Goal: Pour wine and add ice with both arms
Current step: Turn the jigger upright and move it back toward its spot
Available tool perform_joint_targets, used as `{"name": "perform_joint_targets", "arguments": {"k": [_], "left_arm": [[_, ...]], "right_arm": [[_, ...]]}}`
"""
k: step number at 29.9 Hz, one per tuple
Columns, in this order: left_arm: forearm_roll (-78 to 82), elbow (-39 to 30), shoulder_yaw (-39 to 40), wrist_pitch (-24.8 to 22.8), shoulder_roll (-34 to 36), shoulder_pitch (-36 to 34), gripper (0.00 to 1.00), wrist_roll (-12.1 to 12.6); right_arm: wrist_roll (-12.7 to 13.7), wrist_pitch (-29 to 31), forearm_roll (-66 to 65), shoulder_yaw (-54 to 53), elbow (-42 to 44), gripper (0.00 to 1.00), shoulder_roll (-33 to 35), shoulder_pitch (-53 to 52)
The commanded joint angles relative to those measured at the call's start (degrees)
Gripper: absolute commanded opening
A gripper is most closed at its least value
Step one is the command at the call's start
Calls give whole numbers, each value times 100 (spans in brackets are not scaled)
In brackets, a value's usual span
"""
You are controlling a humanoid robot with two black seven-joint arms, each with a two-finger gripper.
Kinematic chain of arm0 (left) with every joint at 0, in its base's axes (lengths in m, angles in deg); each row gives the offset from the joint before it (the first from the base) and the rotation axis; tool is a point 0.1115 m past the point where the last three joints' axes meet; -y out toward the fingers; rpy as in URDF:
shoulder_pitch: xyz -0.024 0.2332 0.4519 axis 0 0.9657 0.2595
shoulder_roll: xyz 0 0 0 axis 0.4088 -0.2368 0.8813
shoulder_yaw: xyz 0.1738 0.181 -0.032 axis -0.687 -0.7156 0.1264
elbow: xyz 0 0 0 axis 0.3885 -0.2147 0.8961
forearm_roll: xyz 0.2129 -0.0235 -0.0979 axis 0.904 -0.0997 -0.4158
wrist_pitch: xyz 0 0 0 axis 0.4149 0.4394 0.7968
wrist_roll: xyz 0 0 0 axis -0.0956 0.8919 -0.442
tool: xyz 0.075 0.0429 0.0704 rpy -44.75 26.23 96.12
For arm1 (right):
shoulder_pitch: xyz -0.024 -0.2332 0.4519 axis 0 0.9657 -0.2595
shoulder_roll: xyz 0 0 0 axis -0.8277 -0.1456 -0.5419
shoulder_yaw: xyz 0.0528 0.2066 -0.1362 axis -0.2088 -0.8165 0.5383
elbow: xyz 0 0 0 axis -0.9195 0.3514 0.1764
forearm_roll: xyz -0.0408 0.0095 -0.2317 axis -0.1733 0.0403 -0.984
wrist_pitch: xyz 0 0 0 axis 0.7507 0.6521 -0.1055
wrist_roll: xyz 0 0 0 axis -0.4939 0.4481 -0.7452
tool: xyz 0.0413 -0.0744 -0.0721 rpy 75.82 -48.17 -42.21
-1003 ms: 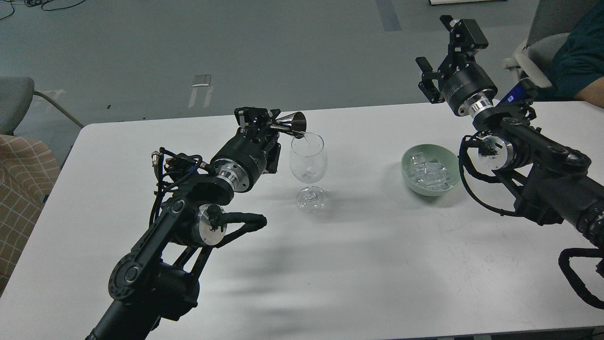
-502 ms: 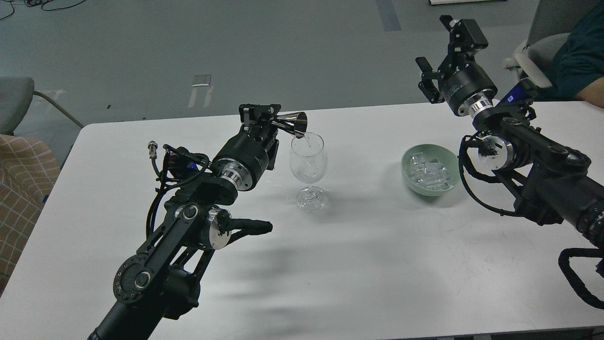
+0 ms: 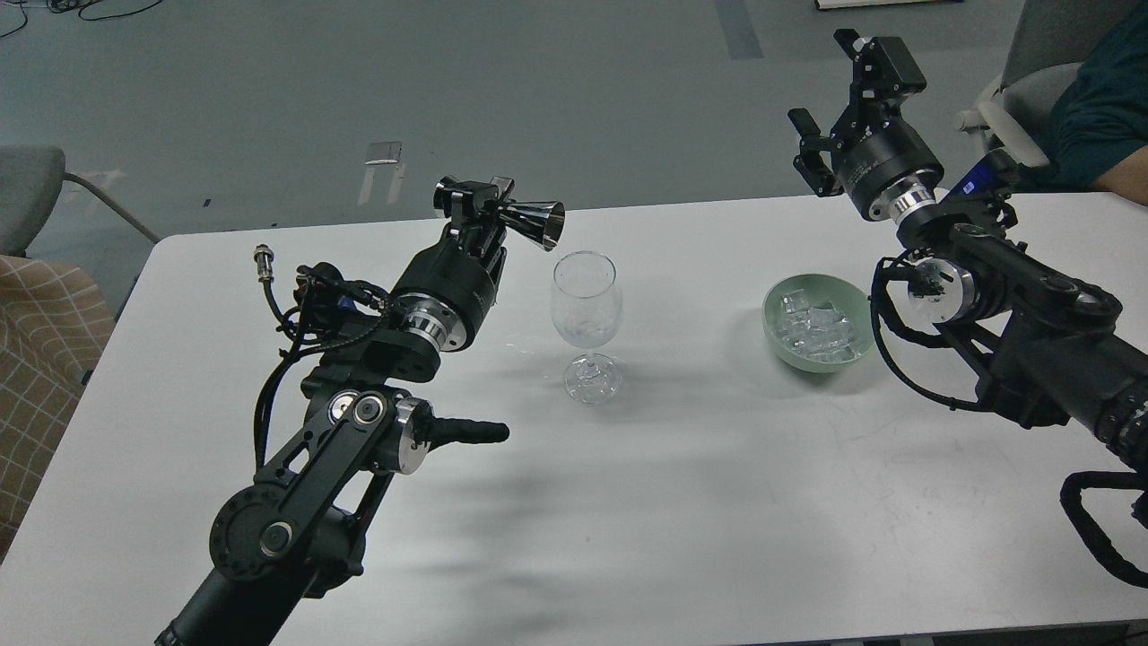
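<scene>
— Two grippers: how do their jaws stand?
— Left gripper (image 3: 489, 208) pinches a steel measuring cup (image 3: 534, 222), lying sideways beside the wine glass (image 3: 586, 309). Right gripper (image 3: 839, 112) hangs spread, empty.
— And the ice (image 3: 814, 327)?
— Heaped in the green bowl (image 3: 778, 341) on the table (image 3: 682, 502).

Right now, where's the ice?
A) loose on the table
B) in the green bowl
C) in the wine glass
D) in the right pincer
B: the ice lies piled in the green bowl, to the right of the wine glass; the right pincer is raised behind the bowl, open and empty.
</scene>
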Motion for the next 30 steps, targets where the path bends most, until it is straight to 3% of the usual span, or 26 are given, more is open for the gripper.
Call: {"name": "perform_joint_targets", "arguments": {"k": [1,20,24,30], "left_arm": [[180,-88,-66,0,87,-40,0,-5],[1490,-335,-541,35,237,-22,0,74],[318,-334,-278,105,228,-13,0,267],[-1813,-326,689,246,290,-22,0,294]], "right_arm": [[0,0,0,0,9,100,1,0],[0,-8,0,0,9,100,-8,0],[0,-8,0,0,9,100,10,-9],[0,-8,0,0,9,100,10,-9]]}}
